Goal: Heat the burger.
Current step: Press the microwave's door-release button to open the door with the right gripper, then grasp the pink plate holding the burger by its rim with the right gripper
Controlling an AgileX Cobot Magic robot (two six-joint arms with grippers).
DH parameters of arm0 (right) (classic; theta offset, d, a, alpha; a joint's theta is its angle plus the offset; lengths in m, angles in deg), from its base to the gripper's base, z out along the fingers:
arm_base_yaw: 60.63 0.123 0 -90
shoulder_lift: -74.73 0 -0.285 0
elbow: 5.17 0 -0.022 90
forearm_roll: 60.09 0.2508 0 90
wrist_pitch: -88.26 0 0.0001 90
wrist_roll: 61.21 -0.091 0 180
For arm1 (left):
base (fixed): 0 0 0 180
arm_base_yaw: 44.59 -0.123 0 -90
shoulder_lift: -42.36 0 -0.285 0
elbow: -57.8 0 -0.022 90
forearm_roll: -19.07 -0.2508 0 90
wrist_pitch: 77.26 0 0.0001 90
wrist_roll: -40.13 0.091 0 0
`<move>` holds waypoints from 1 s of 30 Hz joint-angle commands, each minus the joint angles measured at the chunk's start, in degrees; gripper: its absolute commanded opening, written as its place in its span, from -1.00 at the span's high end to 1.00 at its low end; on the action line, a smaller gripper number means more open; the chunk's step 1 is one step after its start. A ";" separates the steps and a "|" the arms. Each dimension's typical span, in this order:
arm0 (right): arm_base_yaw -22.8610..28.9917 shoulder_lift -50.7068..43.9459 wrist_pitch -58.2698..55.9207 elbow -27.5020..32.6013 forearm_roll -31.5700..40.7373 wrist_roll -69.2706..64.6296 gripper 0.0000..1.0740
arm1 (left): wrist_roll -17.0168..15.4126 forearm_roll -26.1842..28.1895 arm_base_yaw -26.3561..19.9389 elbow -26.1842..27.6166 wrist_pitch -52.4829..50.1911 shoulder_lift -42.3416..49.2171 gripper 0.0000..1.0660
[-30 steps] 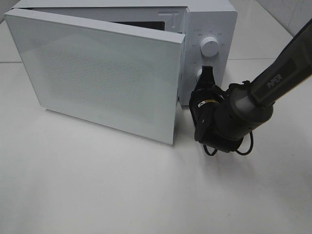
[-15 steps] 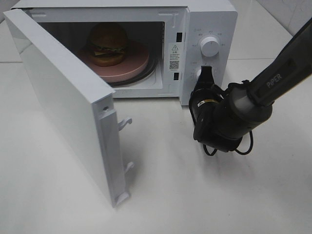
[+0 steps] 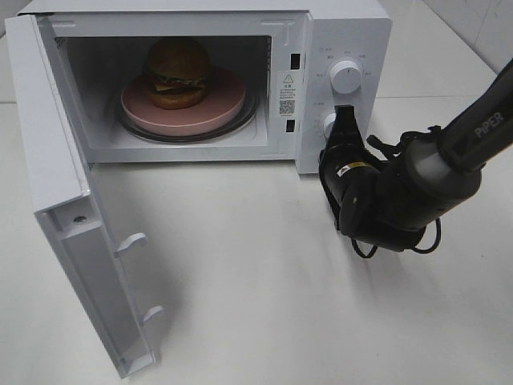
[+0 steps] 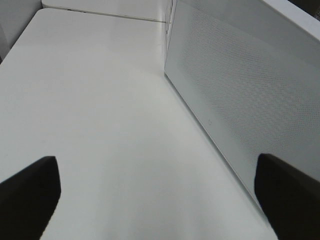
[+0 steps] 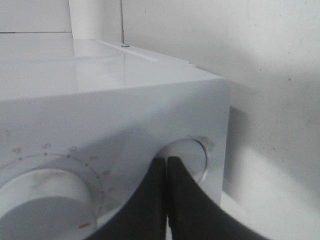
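Right fingers [image 5: 150, 200] - pressed together, holding nothing. Their tips sit at the lower round control [image 5: 187, 157] on the microwave [image 3: 353, 32] panel. They appear to touch it, though the right wrist view does not settle contact. The larger dial [image 3: 345, 76] is just above them on the same panel.

Left fingers [image 4: 30, 195] - spread wide, empty, hanging over bare worktop [image 4: 100, 110]. The perforated outer face of the door [image 4: 240, 90] stands just beside them. The left arm itself is out of the high view.

Door [image 3: 56, 184] - hinged on the left side of the oven and swung fully open, with its free edge and latch hooks pointing toward the front of the worktop.

Burger [image 3: 177, 72] - upright on the pink plate [image 3: 216, 108], which rests on the turntable inside the open chamber, toward its back left.

Governing relation - the burger lies inside the chamber, to the left of the right fingers and beyond the panel. The left fingers are on the far side of the door from it.

Judgement: the burger is loaded and the open door stands between it and heating. The left arm is nearer the door's outer face and better placed to push it shut. The right fingers are already at the controls.
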 commanded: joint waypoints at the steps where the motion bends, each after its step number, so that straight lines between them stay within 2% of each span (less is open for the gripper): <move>1: 0.34 -3.15 0.74 1.38 -1.55 0.06 1.00 | 0.17 0.11 0.00 -0.17 -0.69 0.97 -0.83; 6: 0.46 -5.56 -3.78 4.13 -2.41 2.01 1.00 | 0.17 0.11 0.00 -0.17 -0.69 0.97 -0.83; 16: 0.46 -13.81 -15.81 9.28 -10.94 13.46 1.00 | 0.17 0.11 0.00 -0.17 -0.69 0.97 -0.83; 21: 0.46 -18.16 -25.15 9.85 -15.36 24.81 1.00 | 0.17 0.11 0.00 -0.17 -0.69 0.97 -0.83; 23: 0.46 -21.03 -31.57 9.85 -17.02 33.12 0.99 | 0.17 0.11 0.00 -0.17 -0.69 0.97 -0.83; 26: 0.46 -22.63 -35.52 9.85 -17.99 38.45 0.98 | 0.17 0.11 0.00 -0.17 -0.69 0.97 -0.83; 30: 0.46 -26.76 -46.64 9.85 -18.11 52.37 0.97 | 0.17 0.11 0.00 -0.17 -0.69 0.97 -0.83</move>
